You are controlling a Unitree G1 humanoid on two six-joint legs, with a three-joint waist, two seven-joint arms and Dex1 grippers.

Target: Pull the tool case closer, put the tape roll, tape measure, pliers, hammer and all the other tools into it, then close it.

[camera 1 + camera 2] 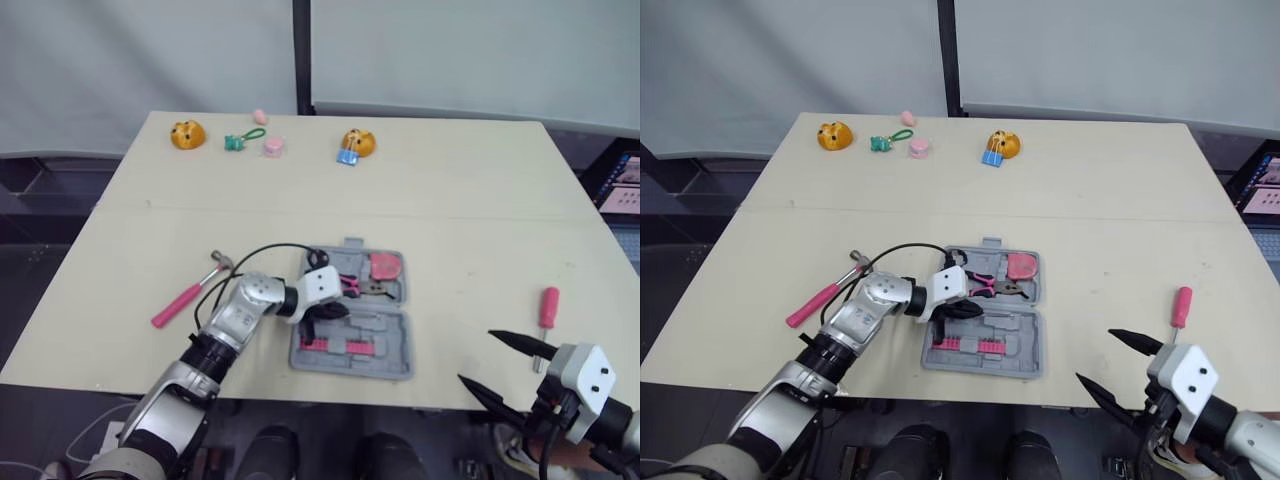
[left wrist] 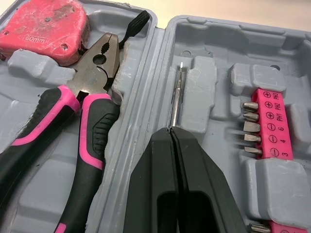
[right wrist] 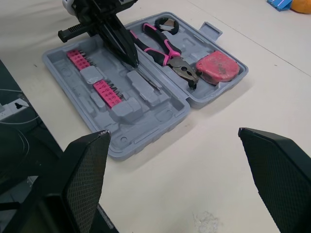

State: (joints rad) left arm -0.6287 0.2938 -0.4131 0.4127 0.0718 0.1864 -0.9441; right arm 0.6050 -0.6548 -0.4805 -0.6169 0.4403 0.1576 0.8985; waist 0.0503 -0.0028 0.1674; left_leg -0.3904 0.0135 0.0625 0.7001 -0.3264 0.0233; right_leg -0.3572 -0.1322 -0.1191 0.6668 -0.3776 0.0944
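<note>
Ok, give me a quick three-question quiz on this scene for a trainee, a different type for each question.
1. True or false: the pliers already lie inside the open tool case.
2. Multiple choice: which tool lies on the table on the robot's left of the case? A: the hammer. B: the tape measure. C: the red-handled screwdriver.
3. Fill in the blank: the right gripper near the table's front edge is ___, holding nothing.
Key: 1 true; 2 A; 3 open.
</note>
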